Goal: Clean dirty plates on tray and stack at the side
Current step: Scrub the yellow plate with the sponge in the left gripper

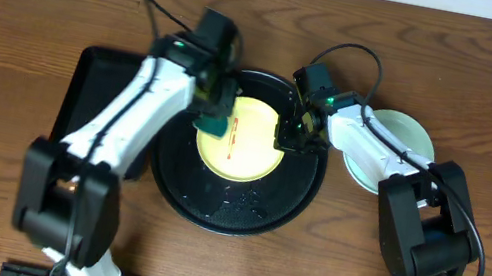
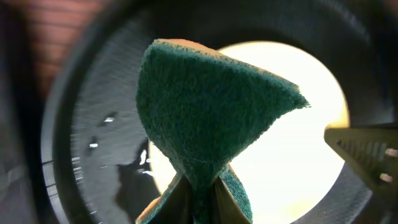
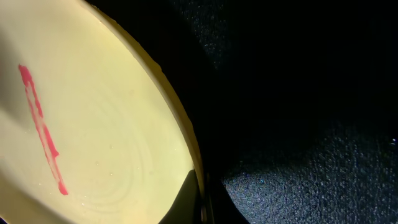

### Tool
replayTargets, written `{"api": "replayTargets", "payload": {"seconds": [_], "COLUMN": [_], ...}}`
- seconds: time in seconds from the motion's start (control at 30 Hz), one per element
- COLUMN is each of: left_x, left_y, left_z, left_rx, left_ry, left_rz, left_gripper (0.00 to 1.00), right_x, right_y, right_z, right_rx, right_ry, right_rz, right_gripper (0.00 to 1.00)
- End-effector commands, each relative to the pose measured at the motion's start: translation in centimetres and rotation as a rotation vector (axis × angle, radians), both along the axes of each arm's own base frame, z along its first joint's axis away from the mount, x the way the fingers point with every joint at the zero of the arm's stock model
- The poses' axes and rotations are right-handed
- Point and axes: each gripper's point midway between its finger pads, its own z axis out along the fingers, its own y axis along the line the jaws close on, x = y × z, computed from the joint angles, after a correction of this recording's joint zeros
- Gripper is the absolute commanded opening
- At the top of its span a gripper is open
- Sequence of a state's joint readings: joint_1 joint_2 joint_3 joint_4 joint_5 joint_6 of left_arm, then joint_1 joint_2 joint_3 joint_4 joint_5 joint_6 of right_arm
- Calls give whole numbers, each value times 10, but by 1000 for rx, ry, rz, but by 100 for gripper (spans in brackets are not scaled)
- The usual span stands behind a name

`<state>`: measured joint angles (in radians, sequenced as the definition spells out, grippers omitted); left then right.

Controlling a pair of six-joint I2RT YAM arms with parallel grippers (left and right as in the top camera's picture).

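On round black tray (image 1: 213, 211), yellow plate (image 1: 245, 153), left gripper (image 1: 215, 112) jaws clenched on green sponge (image 2: 211, 118) over its 9 o'clock edge, right gripper (image 1: 283, 133) jaws grasping its 3 o'clock rim

Both your arms reach inward from opposite sides, elbows bent. Your left claw (image 1: 215, 112) points down, clamped on the sponge (image 2: 211, 118); your right claw (image 1: 286, 131) is pinched on the rim of the yellow plate (image 3: 93, 124).
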<state>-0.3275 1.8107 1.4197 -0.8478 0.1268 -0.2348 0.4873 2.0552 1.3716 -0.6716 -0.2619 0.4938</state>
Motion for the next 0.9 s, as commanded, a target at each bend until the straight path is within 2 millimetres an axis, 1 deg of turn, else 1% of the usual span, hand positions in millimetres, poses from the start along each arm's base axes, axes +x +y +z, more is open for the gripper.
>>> {"api": "replayTargets", "payload": {"seconds": [0.0, 0.23, 0.3, 0.37, 0.43, 0.5, 0.6, 0.7, 0.73, 0.87], "left_x": [-8, -15, -18, -24, -30, -36, -43, -43, -42, -32], "left_y": [-8, -2, -2, -6, -15, -28, -55, -73, -76, -78], "left_z": [-26, -71, -80, -85, -85, -84, -78, -72, -71, -71], "left_rx": [23, 84, 91, 82, 55, 5, -123, -224, -242, -246], "left_ry": [67, 176, 205, 234, 256, 273, 286, 280, 274, 230], "left_rz": [-38, -35, -30, -36, -53, -85, -190, -242, -248, -250], "left_gripper": [7, 8, 8, 7, 7, 7, 8, 7, 8, 7], "right_x": [-5, -5, -5, -5, -5, -5, -5, -4, -4, -4], "right_y": [-5, -6, -6, -6, -6, -6, -6, -6, -6, -6], "right_z": [-10, -10, -10, -10, -10, -10, -10, -10, -10, -10], "right_rx": [-34, -34, -34, -34, -36, -37, -37, -36, -35, -38], "right_ry": [14, 14, 14, 14, 13, 13, 12, 9, 8, 7], "right_rz": [-10, -10, -10, -10, -11, -11, -11, -11, -11, -12], "right_gripper": [1, 1, 1, 1, 1, 1, 1, 1, 1, 1]}}
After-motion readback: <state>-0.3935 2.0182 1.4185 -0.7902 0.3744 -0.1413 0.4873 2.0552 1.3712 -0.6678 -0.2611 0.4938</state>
